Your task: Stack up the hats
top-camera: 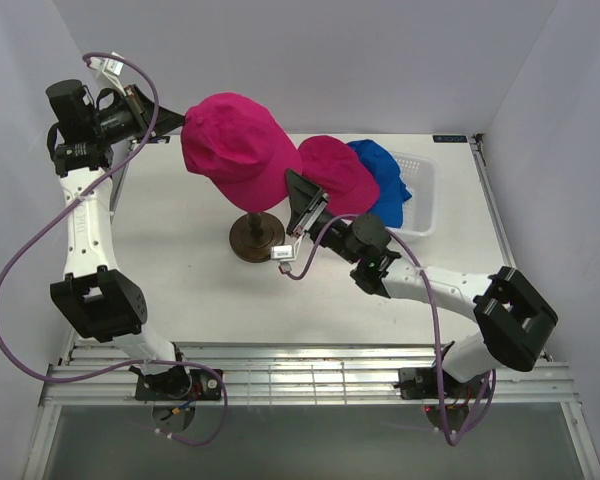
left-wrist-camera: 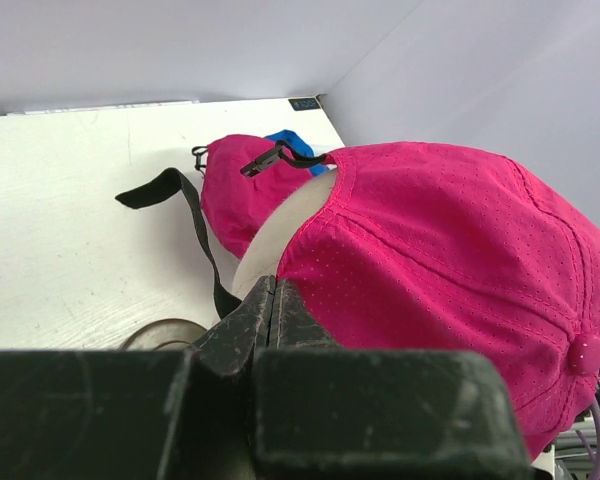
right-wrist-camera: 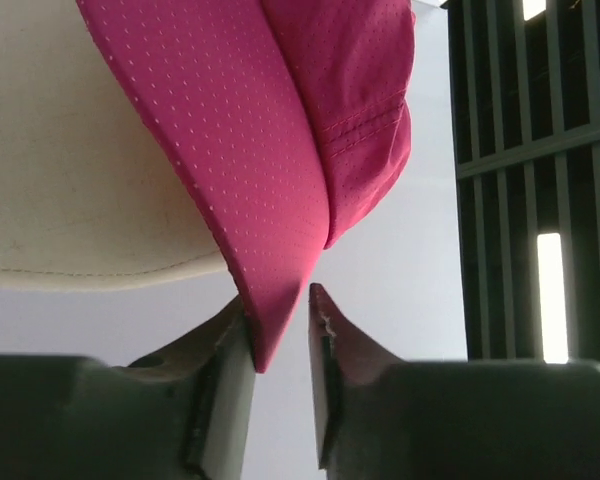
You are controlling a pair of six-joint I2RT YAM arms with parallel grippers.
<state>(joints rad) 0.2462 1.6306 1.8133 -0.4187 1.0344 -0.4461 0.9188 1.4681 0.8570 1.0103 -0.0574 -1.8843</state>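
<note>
A magenta hat point(top-camera: 235, 145) sits on the cream mannequin head point(left-wrist-camera: 285, 225), its brim pointing toward the arms. My left gripper point(top-camera: 173, 121) is shut at the hat's rear hem point(left-wrist-camera: 270, 282), pinching the fabric edge. A black strap point(left-wrist-camera: 185, 205) dangles below it. My right gripper point(top-camera: 292, 185) is at the brim. In the right wrist view the brim tip point(right-wrist-camera: 270, 300) hangs between the fingers of my right gripper point(right-wrist-camera: 280, 300), against one pad with a gap to the other. A second magenta hat point(top-camera: 338, 170) and a blue hat point(top-camera: 385, 180) lie at the basket.
The white perforated basket point(top-camera: 423, 195) stands at the back right of the table. The dark round stand point(top-camera: 257, 237) of the mannequin head is mid-table, just left of the right arm. Walls close in on the left, right and back.
</note>
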